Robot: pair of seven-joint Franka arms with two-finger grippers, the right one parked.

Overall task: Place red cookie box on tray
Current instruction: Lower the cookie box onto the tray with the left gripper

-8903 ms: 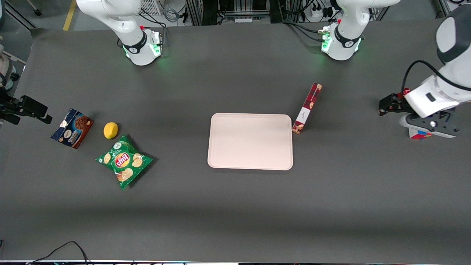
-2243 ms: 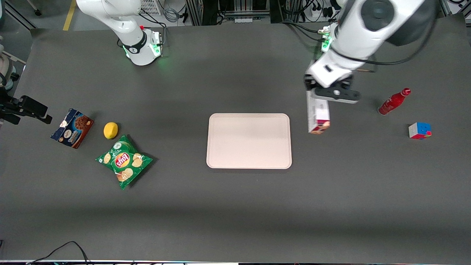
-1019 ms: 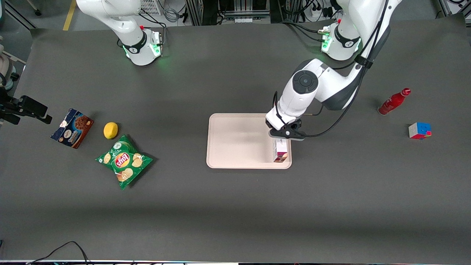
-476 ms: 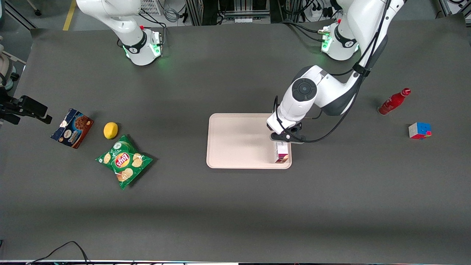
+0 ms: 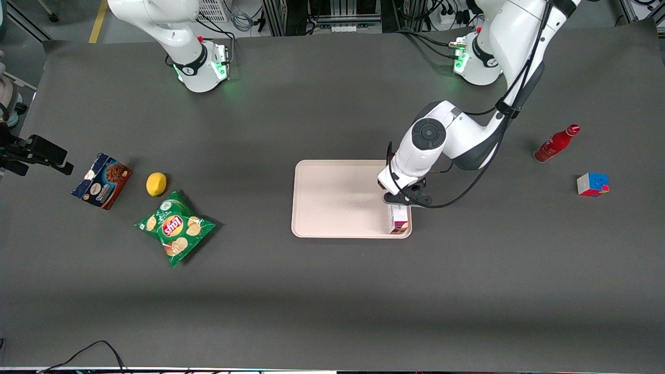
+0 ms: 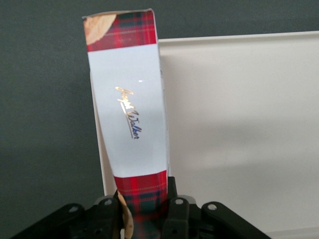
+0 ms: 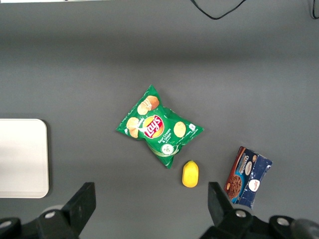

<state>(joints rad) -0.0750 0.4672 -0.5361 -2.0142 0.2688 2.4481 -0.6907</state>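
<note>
The red cookie box (image 5: 399,220) is a long thin plaid box with a white label. It is held over the edge of the pale pink-beige tray (image 5: 337,197) that lies toward the working arm's end of the table. My left gripper (image 5: 403,200) is shut on one end of the box, and the box's free end points toward the front camera. In the left wrist view the box (image 6: 128,114) runs away from the gripper (image 6: 143,211) along the tray's rim (image 6: 239,39). I cannot tell whether the box touches the tray.
A red bottle (image 5: 556,143) and a colour cube (image 5: 592,184) lie toward the working arm's end. A blue-and-brown cookie box (image 5: 102,180), a lemon (image 5: 156,184) and a green chip bag (image 5: 175,227) lie toward the parked arm's end.
The gripper carried the box from the table beside the tray to over the tray's edge. In the last half second it moved slightly toward the front camera and lower.
</note>
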